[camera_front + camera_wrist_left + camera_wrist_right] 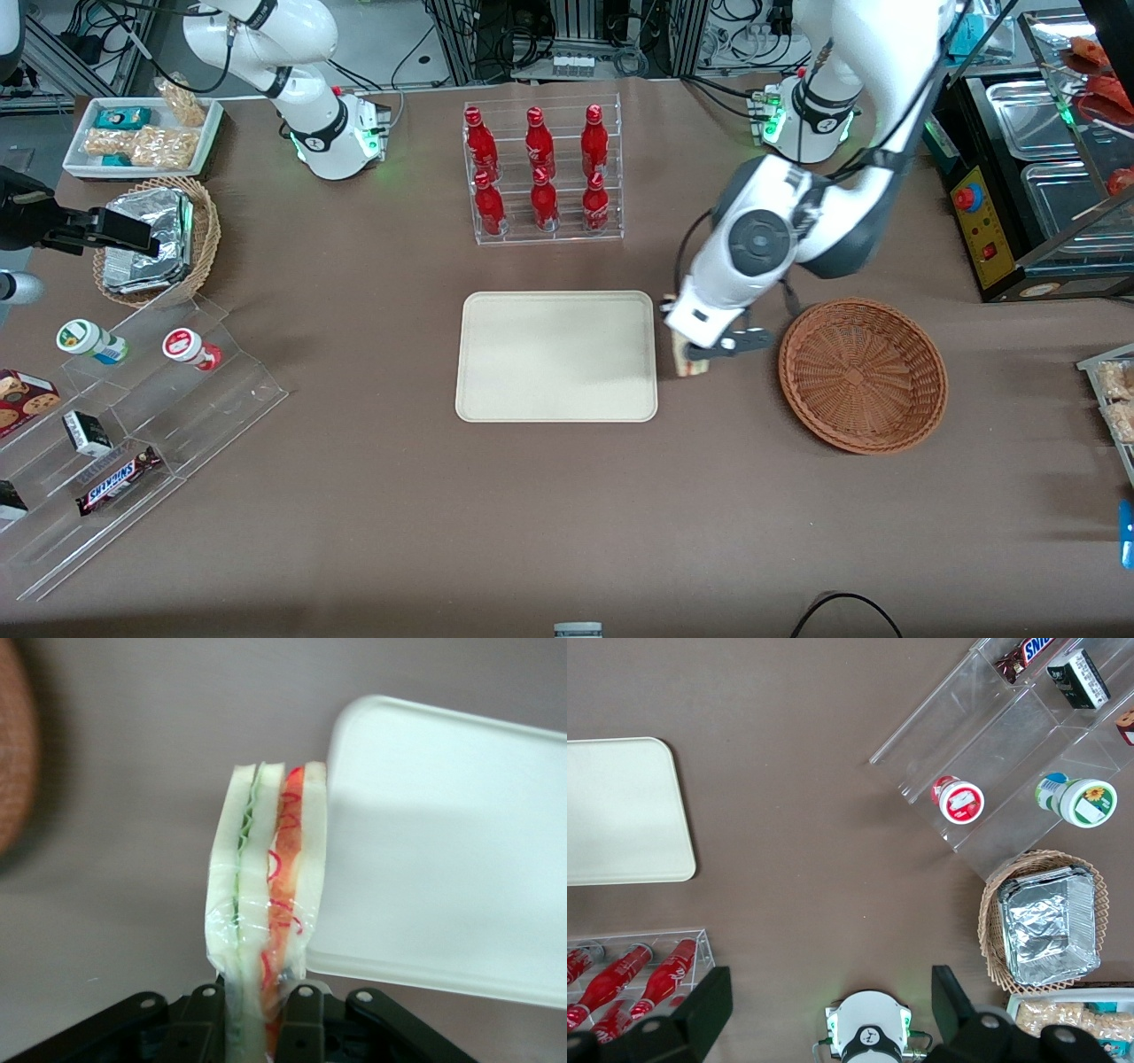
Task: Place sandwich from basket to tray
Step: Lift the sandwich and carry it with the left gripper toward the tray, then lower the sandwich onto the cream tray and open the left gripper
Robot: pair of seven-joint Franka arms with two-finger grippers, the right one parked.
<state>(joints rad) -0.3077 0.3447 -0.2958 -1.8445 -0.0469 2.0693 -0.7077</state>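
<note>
My gripper [700, 356] [257, 1028] is shut on the sandwich [266, 904], a plastic-wrapped wedge of white bread with green and orange-red filling. It hangs well above the table, between the beige tray [556, 354] and the reddish-brown wicker basket [862, 374]. In the front view only a sliver of the sandwich [683, 361] shows under the arm, right beside the tray's short edge. The wrist view shows the tray [452, 842] close alongside the sandwich. The basket holds nothing.
A clear rack of red bottles [540, 173] stands farther from the front camera than the tray. Toward the parked arm's end are a tan basket with foil packs [155, 239], a white snack tray [142, 135] and clear stepped shelves [133, 425].
</note>
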